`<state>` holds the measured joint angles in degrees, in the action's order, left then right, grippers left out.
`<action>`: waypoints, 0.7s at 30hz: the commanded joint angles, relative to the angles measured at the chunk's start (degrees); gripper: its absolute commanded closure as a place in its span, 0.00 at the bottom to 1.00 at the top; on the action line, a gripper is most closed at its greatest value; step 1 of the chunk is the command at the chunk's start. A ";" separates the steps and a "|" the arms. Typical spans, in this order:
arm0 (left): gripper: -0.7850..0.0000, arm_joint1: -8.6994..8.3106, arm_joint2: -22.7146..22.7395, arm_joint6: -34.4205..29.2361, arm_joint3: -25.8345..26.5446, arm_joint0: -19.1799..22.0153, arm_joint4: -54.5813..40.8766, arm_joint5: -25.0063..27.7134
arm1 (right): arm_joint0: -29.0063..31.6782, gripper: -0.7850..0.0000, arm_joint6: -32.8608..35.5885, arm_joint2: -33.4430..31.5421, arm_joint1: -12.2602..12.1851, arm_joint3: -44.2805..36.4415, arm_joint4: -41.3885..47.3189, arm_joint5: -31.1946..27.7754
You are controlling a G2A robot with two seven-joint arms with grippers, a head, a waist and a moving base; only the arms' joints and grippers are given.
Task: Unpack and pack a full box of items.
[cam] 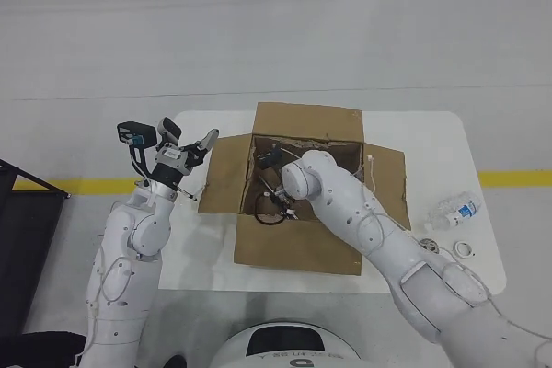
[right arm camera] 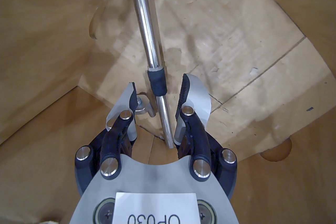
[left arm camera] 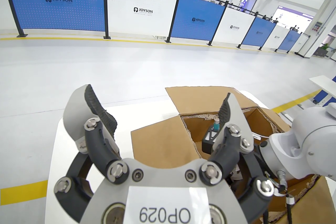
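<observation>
1 box (cam: 294, 244) lying open | right gripper (right arm camera: 159, 80) sitting inside, jaws spread astride 1 metal rod (right arm camera: 147, 25) | left gripper (left arm camera: 158, 91) hovering beside box, released | 1 bottle (cam: 455, 212) lying apart

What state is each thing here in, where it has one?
Cardboard box: open, flaps folded outward.
Right gripper: jaws apart, down in the box.
Left gripper: jaws apart, empty, beside the box.
Metal rod: in the box, ungripped between right jaws.
Bottle: on its side on the table.
</observation>
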<state>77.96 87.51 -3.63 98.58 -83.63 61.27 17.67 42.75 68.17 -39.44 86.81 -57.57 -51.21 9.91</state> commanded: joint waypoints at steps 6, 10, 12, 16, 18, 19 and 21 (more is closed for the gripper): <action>0.00 0.00 0.00 0.00 0.00 0.00 -0.01 0.00 | -2.60 0.59 -2.57 1.67 2.23 8.04 2.77 -0.60; 0.00 0.00 0.00 0.00 0.00 0.00 -0.01 0.00 | -4.05 0.60 -3.45 3.15 3.82 12.06 3.65 -0.09; 0.00 0.00 0.00 0.00 0.00 0.00 -0.01 0.00 | -4.69 0.59 -3.66 3.81 4.60 13.96 4.12 -0.04; 0.00 0.00 0.00 0.00 0.00 0.00 -0.01 0.00 | -5.87 0.62 -4.07 4.87 6.06 17.52 4.96 -0.20; 0.00 0.00 0.00 0.00 0.00 0.00 -0.01 0.00 | -6.32 0.75 -4.50 5.24 6.71 18.92 5.33 -0.38; 0.00 0.00 0.00 0.00 0.00 0.00 -0.01 0.00 | -6.51 0.89 -4.71 5.38 6.99 19.53 5.49 -0.54; 0.00 0.00 0.00 0.00 0.00 0.00 -0.01 0.00 | -6.83 1.00 -5.41 5.61 7.44 20.40 5.48 -0.67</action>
<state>77.96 87.51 -3.63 98.58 -83.63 61.27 17.67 36.04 63.13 -33.90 94.07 -37.51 -45.73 9.28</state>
